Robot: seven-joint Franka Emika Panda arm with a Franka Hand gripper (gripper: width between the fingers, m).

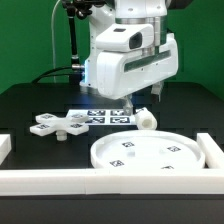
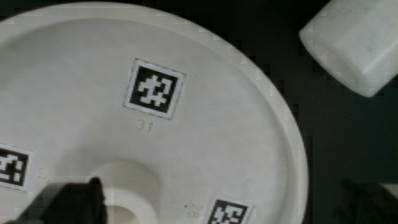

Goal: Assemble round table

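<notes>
The large white rimmed round disc point(image 1: 150, 152) lies flat at the front of the table, with several square tags on it. In the wrist view the disc point(image 2: 125, 110) fills most of the frame, and its central socket point(image 2: 125, 203) lies near one dark fingertip point(image 2: 68, 200). The short cylindrical leg point(image 1: 147, 118) lies on its side just behind the disc; it also shows in the wrist view point(image 2: 356, 45). The cross-shaped foot piece point(image 1: 55, 125) lies toward the exterior view's left. My gripper point(image 1: 143, 100) point(image 2: 222, 208) hangs open and empty above the disc's back part, close to the leg.
The marker board point(image 1: 105, 117) lies flat behind the foot piece and under the arm. Long white border bars run along the front point(image 1: 50, 180) and the exterior view's right point(image 1: 212, 150). The table top is black.
</notes>
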